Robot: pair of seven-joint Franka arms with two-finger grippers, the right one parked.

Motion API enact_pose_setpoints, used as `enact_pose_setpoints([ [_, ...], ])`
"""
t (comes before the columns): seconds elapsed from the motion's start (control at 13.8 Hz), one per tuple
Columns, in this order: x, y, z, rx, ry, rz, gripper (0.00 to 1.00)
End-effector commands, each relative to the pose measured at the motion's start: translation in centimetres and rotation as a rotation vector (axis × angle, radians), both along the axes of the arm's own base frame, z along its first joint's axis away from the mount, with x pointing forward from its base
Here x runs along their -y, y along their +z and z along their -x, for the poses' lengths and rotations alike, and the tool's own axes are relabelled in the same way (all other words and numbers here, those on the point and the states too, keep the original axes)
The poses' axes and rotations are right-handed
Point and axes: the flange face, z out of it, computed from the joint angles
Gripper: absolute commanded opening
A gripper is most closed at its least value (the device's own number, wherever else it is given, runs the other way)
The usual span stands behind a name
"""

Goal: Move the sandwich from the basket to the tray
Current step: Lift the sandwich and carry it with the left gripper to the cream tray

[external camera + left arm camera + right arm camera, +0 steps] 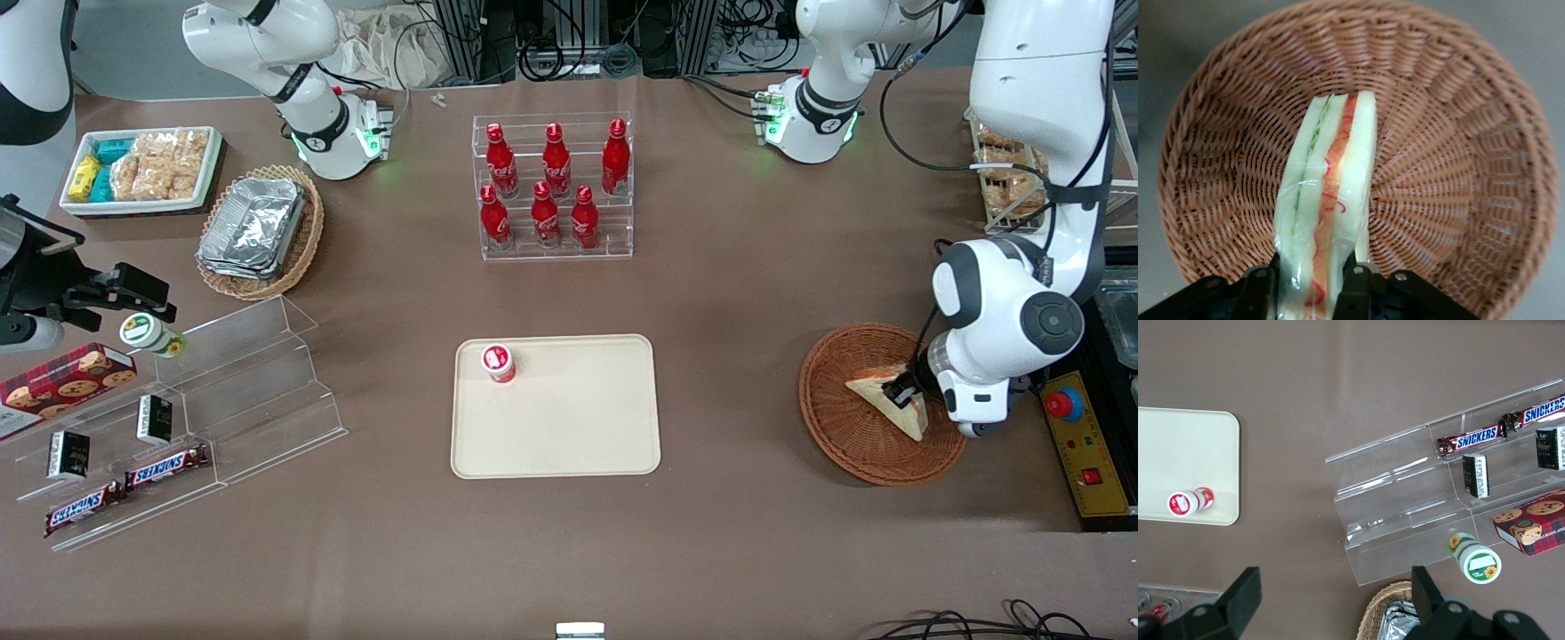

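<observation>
The sandwich, a pale triangular wedge with green and orange-red filling, stands on edge over the round reddish-brown wicker basket, near the working arm's end of the table. My left gripper is shut on the sandwich, one black finger pressed against each bread face. The wrist view looks down along the wedge into the basket's woven floor. The cream-beige tray lies flat in the middle of the table, well apart from the basket.
A small red-and-white cup stands in a tray corner. A clear rack of red bottles sits farther from the camera than the tray. A tan basket of foil trays, a snack tray and a clear stepped shelf occupy the parked arm's end.
</observation>
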Motion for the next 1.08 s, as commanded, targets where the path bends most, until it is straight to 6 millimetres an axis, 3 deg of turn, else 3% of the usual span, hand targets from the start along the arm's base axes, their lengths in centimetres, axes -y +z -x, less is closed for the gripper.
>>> enact_pose_setpoints([
  [0.0,0.3,9.4,1.0,-0.026,-0.054,0.025,0.00],
  [0.14,2.5,14.5,1.5,-0.112,-0.167,0.047,0.00],
  [0.22,4.6,16.5,1.6,-0.131,-0.242,0.058,0.00],
  [0.29,7.3,18.0,1.7,-0.138,-0.336,0.070,0.00],
  [0.43,13.2,18.8,2.4,-0.137,-0.535,0.099,0.00],
  [0.65,23.1,17.0,3.0,-0.062,-0.697,0.160,0.00],
  [0.87,32.9,13.2,4.5,0.003,-0.797,0.169,0.00],
  [1.01,37.8,9.8,5.2,-0.008,-0.808,0.084,0.00],
])
